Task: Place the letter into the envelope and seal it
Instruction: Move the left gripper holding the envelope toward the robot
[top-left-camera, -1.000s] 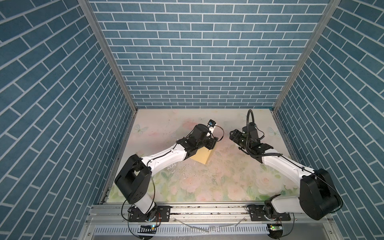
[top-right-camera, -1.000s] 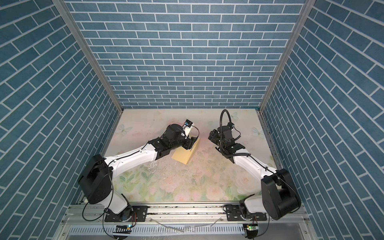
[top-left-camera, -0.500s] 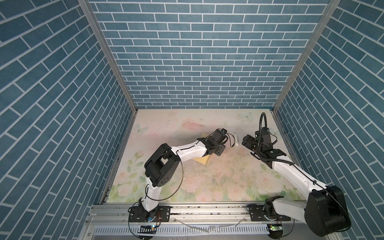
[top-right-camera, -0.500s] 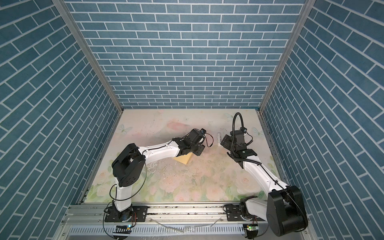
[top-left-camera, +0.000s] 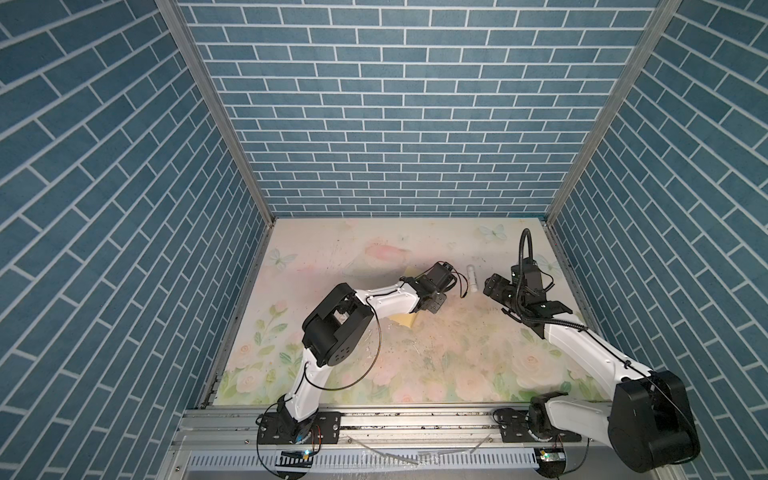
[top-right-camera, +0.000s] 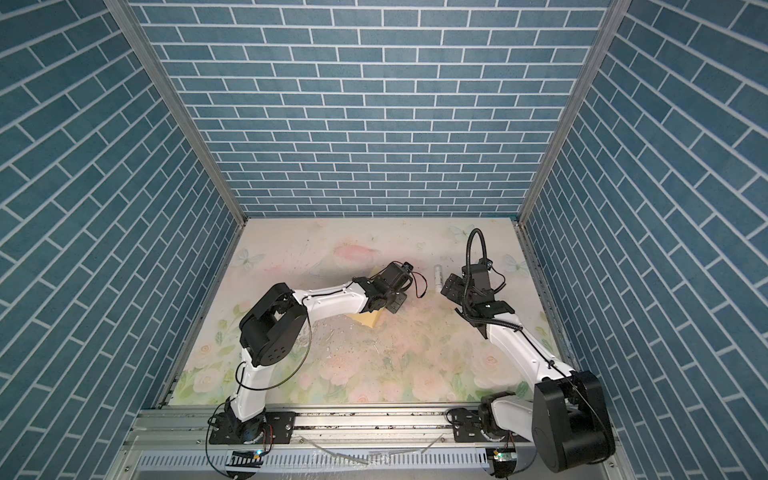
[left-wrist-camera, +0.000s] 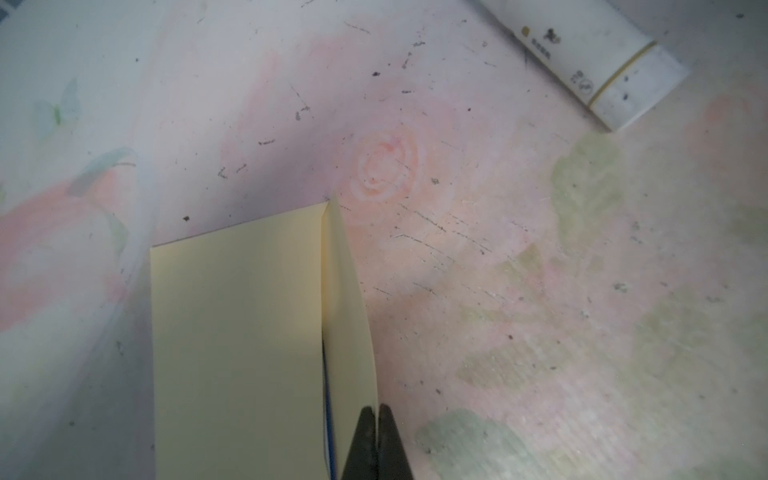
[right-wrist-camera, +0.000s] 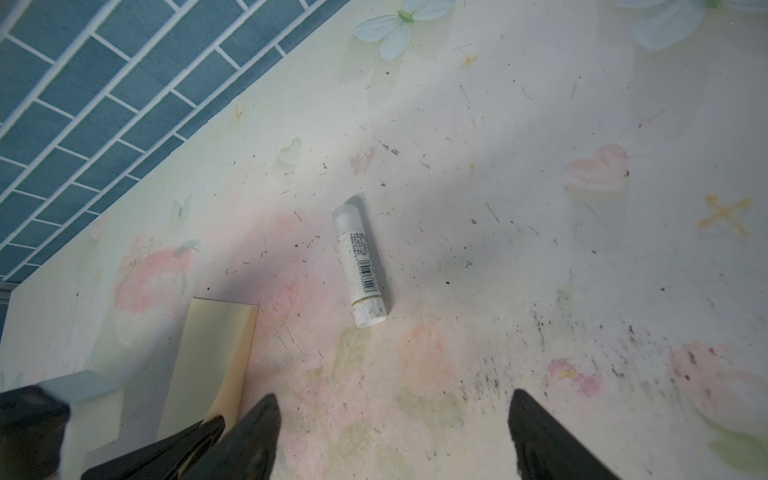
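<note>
Currently your left gripper (left-wrist-camera: 376, 415) sits low over the table (top-left-camera: 457, 365), jaws pressed together on the free edge of the flap (left-wrist-camera: 345, 316). In the left wrist view the paper edge runs straight into the seam between the two tips. Envelope (left-wrist-camera: 237, 332) lies about mid-table. Its body is flat on the surface, and the flap side is lifted and curling up toward those tips in the right wrist view. In both top views your left arm covers most of it, so only a yellow corner of the envelope (top-left-camera: 405, 321) shows beneath the forearm. Letter (left-wrist-camera: 327, 399) is inside the envelope. All you can see of it is a thin blue strip at the mouth, just under the raised flap. Your right gripper (right-wrist-camera: 392, 395) hovers to the right of the envelope with its jaws spread wide and nothing between them, only table below. Glue stick (right-wrist-camera: 360, 266) lies on its side just beyond that gripper, toward the back wall. It is near the envelope but apart from it, and neither gripper touches it.
</note>
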